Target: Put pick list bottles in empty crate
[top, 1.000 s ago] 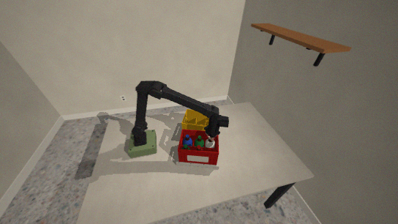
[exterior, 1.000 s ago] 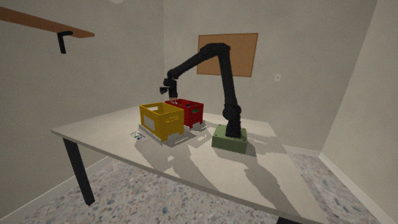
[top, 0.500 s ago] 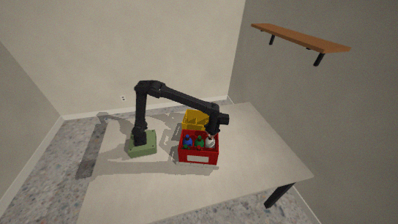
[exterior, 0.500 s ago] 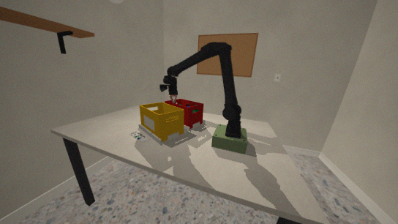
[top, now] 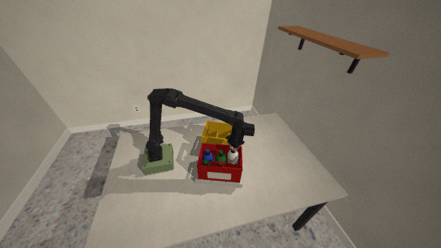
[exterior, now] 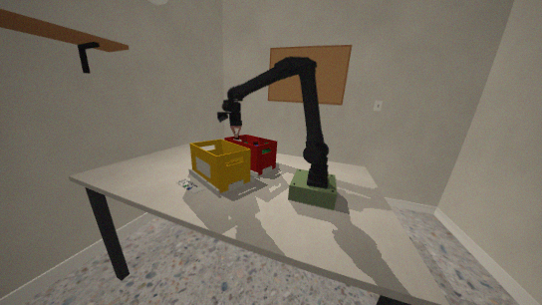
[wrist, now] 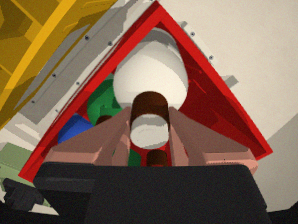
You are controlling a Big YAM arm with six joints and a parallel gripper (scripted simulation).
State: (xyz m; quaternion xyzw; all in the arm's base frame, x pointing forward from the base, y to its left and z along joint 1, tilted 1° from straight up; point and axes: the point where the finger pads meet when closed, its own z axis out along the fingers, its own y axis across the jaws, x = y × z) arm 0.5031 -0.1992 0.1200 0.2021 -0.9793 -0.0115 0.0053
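Note:
My gripper (wrist: 149,113) is shut on the neck of a white-labelled bottle (top: 233,156) with a dark brown cap, in the corner cell of the red crate (top: 220,164). The bottle's white body (wrist: 148,76) is still inside that cell in the wrist view. A blue-labelled bottle (top: 207,156) and a green-labelled bottle (top: 220,156) stand in the same crate. The empty yellow crate (exterior: 219,162) stands right next to the red one. The pick list strip (exterior: 187,184) lies on the table beside the yellow crate; its lines are too small to read.
The arm's green base (top: 158,160) stands on the table left of the crates. A wooden shelf (top: 332,42) hangs on the wall high above the table's far side. A cork board (exterior: 309,74) is on the wall behind the arm.

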